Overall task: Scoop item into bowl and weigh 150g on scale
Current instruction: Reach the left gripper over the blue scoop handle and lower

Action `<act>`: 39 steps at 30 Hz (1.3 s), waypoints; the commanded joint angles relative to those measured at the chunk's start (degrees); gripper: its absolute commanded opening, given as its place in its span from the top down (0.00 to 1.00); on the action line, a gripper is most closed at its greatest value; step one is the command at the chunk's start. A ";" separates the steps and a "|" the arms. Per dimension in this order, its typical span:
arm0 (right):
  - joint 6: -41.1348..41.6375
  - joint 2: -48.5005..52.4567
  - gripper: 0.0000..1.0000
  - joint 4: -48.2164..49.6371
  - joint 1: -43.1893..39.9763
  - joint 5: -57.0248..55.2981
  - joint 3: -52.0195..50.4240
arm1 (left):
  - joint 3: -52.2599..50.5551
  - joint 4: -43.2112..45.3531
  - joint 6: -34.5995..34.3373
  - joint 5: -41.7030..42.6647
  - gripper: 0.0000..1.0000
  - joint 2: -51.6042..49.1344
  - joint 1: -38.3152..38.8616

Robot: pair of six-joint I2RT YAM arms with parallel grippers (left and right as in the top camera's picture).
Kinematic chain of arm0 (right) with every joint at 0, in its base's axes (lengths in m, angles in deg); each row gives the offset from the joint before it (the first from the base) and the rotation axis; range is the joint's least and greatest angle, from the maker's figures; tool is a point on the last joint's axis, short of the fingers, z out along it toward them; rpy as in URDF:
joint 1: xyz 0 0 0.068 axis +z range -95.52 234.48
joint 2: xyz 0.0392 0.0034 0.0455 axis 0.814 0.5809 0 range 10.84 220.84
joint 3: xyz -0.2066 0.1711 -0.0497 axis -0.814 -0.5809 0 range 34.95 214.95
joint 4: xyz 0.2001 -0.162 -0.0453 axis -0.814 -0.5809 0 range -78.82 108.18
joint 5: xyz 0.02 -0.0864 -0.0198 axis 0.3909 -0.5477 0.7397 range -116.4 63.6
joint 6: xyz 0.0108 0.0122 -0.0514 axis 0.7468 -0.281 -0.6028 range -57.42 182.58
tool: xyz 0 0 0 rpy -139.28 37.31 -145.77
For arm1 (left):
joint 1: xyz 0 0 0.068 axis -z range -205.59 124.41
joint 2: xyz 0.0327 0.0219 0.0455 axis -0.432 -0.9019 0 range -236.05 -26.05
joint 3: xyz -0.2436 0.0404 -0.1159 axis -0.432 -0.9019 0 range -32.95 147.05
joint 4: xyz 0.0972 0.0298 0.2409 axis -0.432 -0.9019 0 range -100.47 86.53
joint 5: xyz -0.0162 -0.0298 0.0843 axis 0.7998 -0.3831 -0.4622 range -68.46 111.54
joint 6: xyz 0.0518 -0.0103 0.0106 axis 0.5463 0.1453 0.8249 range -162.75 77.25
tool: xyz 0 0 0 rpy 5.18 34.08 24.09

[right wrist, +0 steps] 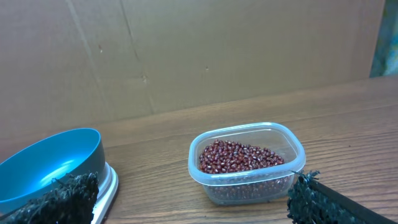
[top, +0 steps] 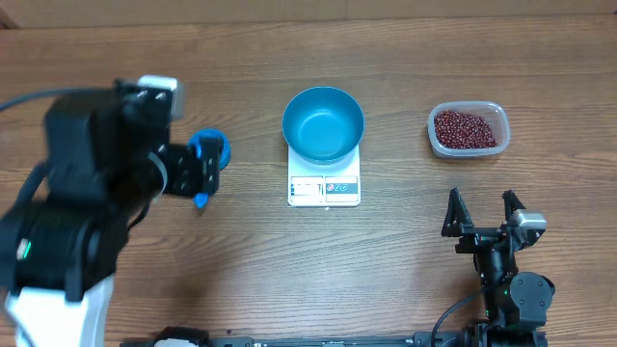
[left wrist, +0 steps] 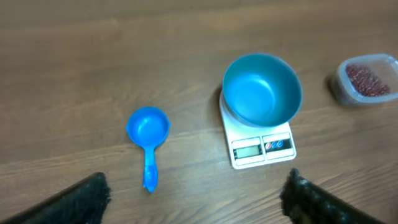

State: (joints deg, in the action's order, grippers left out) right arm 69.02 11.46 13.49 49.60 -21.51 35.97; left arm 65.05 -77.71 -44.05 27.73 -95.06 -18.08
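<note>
The blue bowl (top: pixel 323 123) stands on the white scale (top: pixel 324 190) at the table's middle; it looks bare inside (left wrist: pixel 261 93). Dark red-brown beans (top: pixel 468 127) fill a clear tub (right wrist: pixel 247 163) at the right. A small blue scoop (left wrist: pixel 148 129) lies flat on the wood left of the scale (left wrist: pixel 256 147), its handle pointing toward the front edge. My left gripper (left wrist: pixel 196 185) hangs above it, open wide, touching nothing; the scoop's handle sits left of centre between the fingers. In the overhead view the left gripper (top: pixel 201 173) partly covers the scoop (top: pixel 212 146). My right gripper (top: pixel 480 200) rests open in front of the tub.
A brown cardboard wall (right wrist: pixel 186 50) stands behind the table. Bare wood lies between the scale and the tub, and along the front. The left arm's bulk (top: pixel 77 193) covers the table's left side in the overhead view.
</note>
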 commanded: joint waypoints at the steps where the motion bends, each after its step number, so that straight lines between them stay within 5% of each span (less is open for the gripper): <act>1: 0.44 -0.46 0.00 0.26 -0.33 -0.55 -0.57 | 0.20 -1.77 6.10 0.15 0.47 -5.99 0.33; 2: 0.44 -0.46 0.00 0.26 -0.33 -0.55 -0.57 | -0.24 -2.51 6.05 0.04 0.69 -8.00 0.33; 3: 0.44 -0.46 0.00 0.26 -0.33 -0.55 -0.57 | -0.83 -3.76 6.03 0.31 0.80 -10.58 0.33; 9: 0.44 -0.46 0.00 0.26 -0.33 -0.55 -0.57 | -5.81 -3.91 5.55 2.21 0.80 -17.92 0.00; 13: 0.44 -0.46 0.00 0.26 -0.33 -0.55 -0.57 | -9.73 -3.74 5.01 2.21 0.69 -17.81 -4.33; 15: 0.46 -0.46 0.00 0.24 -0.33 -0.55 -0.57 | -10.32 -3.58 5.88 4.24 0.45 -17.81 -10.08; 16: 0.44 -0.46 0.00 0.24 -0.33 -0.55 -0.57 | -10.99 -3.54 9.84 6.67 0.18 -17.86 -13.70; 18: 0.44 -0.46 0.00 0.26 -0.33 -0.55 -0.57 | -13.77 -2.71 17.40 13.84 0.05 -17.99 -17.90; 26: 0.46 -0.46 0.00 0.26 -0.33 -0.55 -0.57 | -32.52 16.37 18.05 15.10 0.09 -17.99 -19.06; 36: 0.44 -0.46 0.00 0.26 -0.33 -0.55 -0.57 | -41.33 34.38 18.69 8.02 0.14 -21.94 -19.17; 39: 0.44 -0.46 0.00 0.26 -0.33 -0.55 -0.57 | -41.27 36.30 19.17 10.25 0.22 -26.14 -19.04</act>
State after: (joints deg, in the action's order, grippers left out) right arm 69.02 11.46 13.49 49.60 -21.51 35.99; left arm 24.94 -42.72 -26.83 37.15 -116.72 -37.21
